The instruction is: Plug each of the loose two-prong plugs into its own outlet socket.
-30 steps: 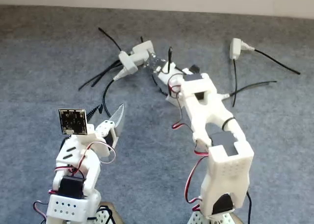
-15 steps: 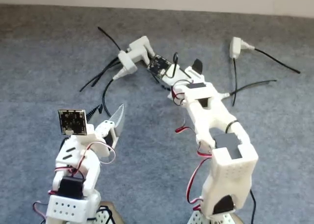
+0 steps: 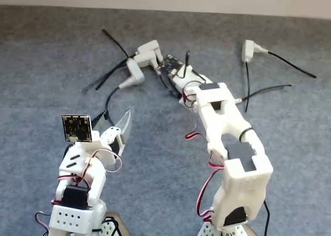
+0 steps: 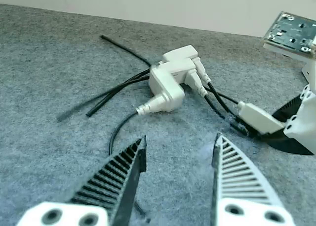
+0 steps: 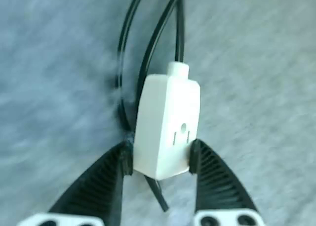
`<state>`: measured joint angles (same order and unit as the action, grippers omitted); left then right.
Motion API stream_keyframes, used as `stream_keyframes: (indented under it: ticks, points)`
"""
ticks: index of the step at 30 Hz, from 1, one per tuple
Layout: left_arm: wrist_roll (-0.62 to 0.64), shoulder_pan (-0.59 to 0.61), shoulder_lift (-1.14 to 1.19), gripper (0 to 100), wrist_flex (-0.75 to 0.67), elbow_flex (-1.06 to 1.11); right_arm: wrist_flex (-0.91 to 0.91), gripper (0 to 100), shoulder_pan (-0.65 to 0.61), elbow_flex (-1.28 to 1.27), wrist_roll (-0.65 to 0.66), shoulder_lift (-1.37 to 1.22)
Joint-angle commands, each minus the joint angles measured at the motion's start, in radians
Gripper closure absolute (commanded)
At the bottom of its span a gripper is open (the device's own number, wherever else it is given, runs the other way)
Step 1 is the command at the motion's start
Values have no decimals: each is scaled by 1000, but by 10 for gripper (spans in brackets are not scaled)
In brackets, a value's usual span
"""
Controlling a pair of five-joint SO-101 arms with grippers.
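The grey bench (image 3: 46, 96) takes up most of the high view. My right arm (image 3: 227, 127) stretches from the lower right up to the upper middle. My left arm (image 3: 83, 163) sits in the lower left. In the upper middle lies a bunch of white plugs and sockets (image 3: 140, 60), with black cords (image 4: 126, 49) running out of it. One more white socket, with a plug (image 3: 249, 51) joined to it, lies in the upper right, well apart from the bunch. In the right wrist view my right jaws squeeze a white socket block (image 5: 165, 119) from both sides. I can see two little slots on its face and a cord coming out of its far end. My left jaws are wide open with nothing in them, and they point toward the bunch. I think I am at the step of closing my right jaws on one socket to move it. Next, I think the right arm must move the socket it grips, while the left arm stays still. I cannot tell which pieces in the bunch are already joined.
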<state>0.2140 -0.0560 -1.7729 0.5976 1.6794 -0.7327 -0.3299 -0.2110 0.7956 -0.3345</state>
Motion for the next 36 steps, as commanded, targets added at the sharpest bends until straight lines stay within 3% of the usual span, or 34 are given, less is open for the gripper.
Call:
stream_keyframes:
  ticks: [1,8,14,27,36]
  points:
    - [-6,7,-2,769,2,16,-302,940,-110,81,-5,70]
    - [-8,7,-2,769,2,16,-503,940,-239,170,-6,262]
    - [-8,7,-4,769,2,16,-512,940,-237,166,-6,438]
    - [-8,7,-4,769,2,16,-799,940,-239,174,-14,967]
    - [-8,10,-4,769,2,16,-951,940,-237,162,-373,1225]
